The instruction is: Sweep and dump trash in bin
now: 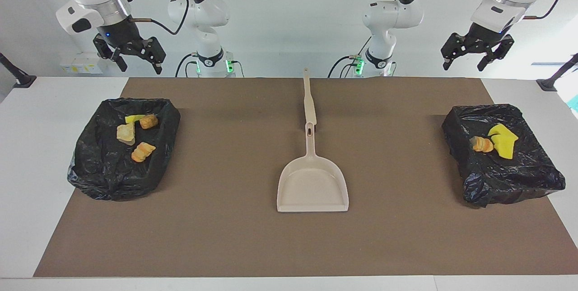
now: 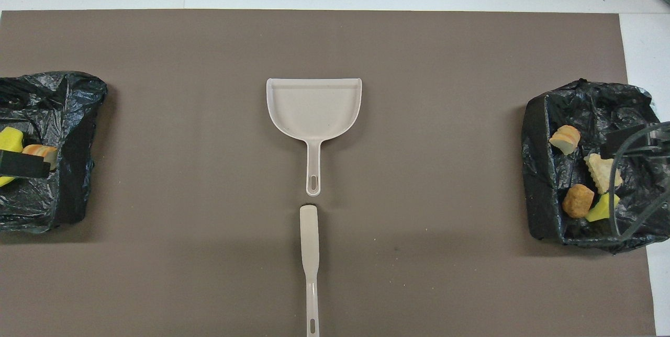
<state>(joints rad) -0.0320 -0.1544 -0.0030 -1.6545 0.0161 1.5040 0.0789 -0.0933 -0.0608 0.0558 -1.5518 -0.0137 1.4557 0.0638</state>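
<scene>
Trash (image 1: 135,133) lies in the black-lined bin (image 1: 95,164) under my right gripper (image 1: 135,58), fingers wide. Dustpan (image 1: 312,186) sits mid-mat. More trash (image 1: 494,143) fills the second bin (image 1: 533,178) under my left gripper (image 1: 474,58), fingers wide.

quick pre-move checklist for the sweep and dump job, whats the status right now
1. Trash off the mat: ok. Four scraps lie in the bin at the right arm's end, three scraps in the bin at the left arm's end.
2. Dustpan empty: ok, flat on the brown mat mid-table.
3. Brush put down: ok, lying in line with the dustpan's handle, nearer to the robots.
4. Left gripper free: ok, open, holding nothing, raised at its end of the table.
5. Right gripper free: ok, open, holding nothing, raised at its end.
</scene>
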